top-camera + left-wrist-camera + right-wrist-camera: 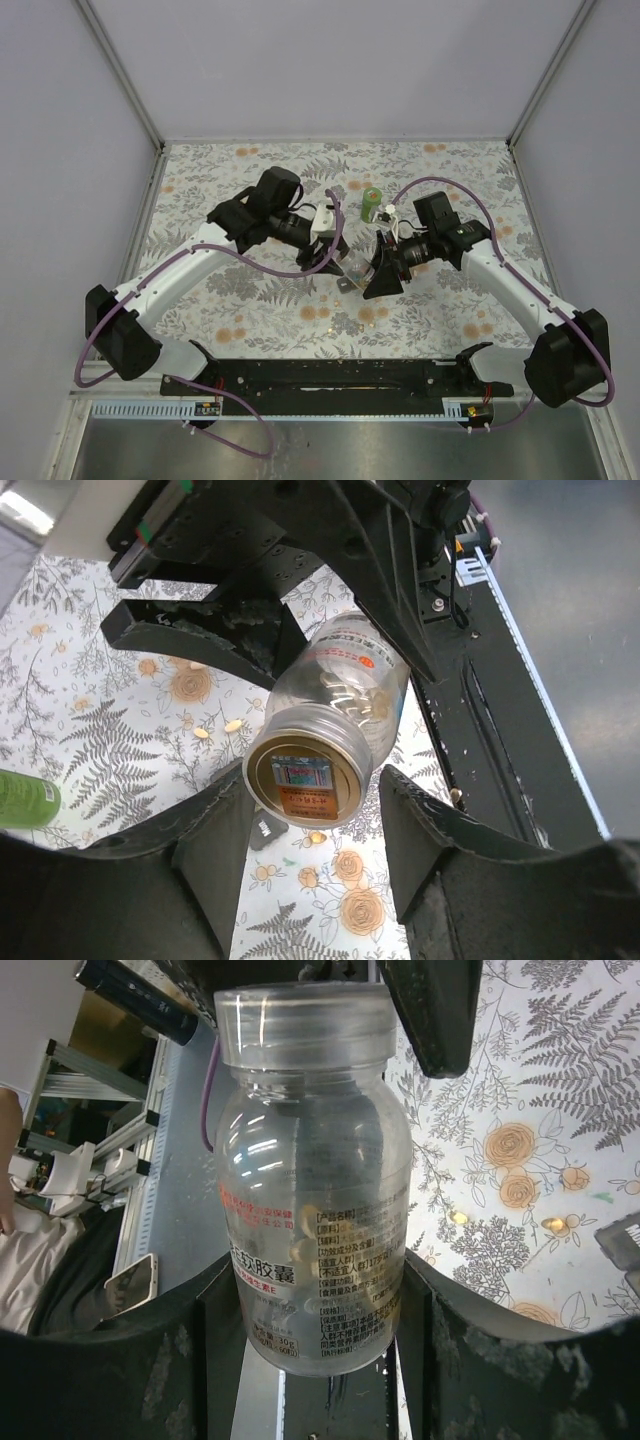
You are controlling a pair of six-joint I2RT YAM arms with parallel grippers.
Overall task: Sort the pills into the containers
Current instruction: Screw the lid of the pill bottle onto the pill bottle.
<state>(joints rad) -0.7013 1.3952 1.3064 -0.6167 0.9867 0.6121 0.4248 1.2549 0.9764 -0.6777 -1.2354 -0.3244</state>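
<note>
The clear bottle (350,680) is wearing a gold cap (305,772) at frame centre — the tablecloth (100,730) is showing grey ferns and orange roses.

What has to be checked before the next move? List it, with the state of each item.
1. Grip of right fingers on clear bottle: ok, clamped on both sides.
2. Is the cap off for filling: not ok, it is on.
3. Hold of left fingers on cap: cannot tell; they flank it.
4. Sight of loose pills on table: ok.
5. Spacing of green bottle from the fingers: ok.
</note>
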